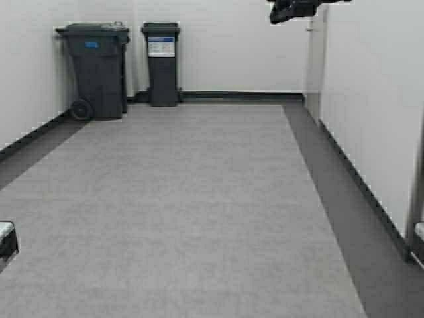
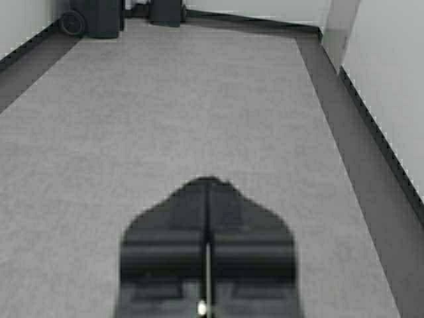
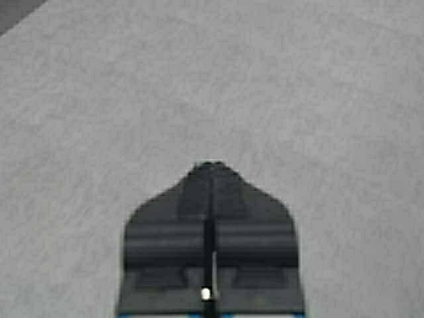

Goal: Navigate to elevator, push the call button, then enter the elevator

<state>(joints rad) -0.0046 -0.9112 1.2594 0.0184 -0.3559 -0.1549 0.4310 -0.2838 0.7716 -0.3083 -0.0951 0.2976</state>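
Elevator: not in view from any camera; call button likewise absent. No steel doors and no silver plate can be located, so their bearing from either arm cannot be told.

High view. Grey carpeted floor [image 1: 192, 212] running forward down a corridor, edged by dark border strips. White wall [image 1: 377, 99] close along the robot's right, with a corner or recess [image 1: 316, 59] farther ahead on that side. Two dark bins against the far wall: wheeled bin [image 1: 96, 69] to the left, narrower labelled bin [image 1: 161, 63] just beside it. The right gripper shows at the top edge. The left gripper is out of frame.

Left wrist view. Left gripper [image 2: 207, 192]: jaws pressed together along a thin centre seam, nothing between them. It points forward along the corridor over bare carpet, bins far ahead, the right-hand wall running alongside.

Right wrist view. Right gripper [image 3: 211, 175]: jaws likewise closed on a thin seam, holding nothing, angled down at plain carpet.

Judgement. The task stands at the navigation step; pressing cannot begin until the button is found. The recess on the right is the only unseen stretch nearby; if the button lies there, the right arm would be nearer.
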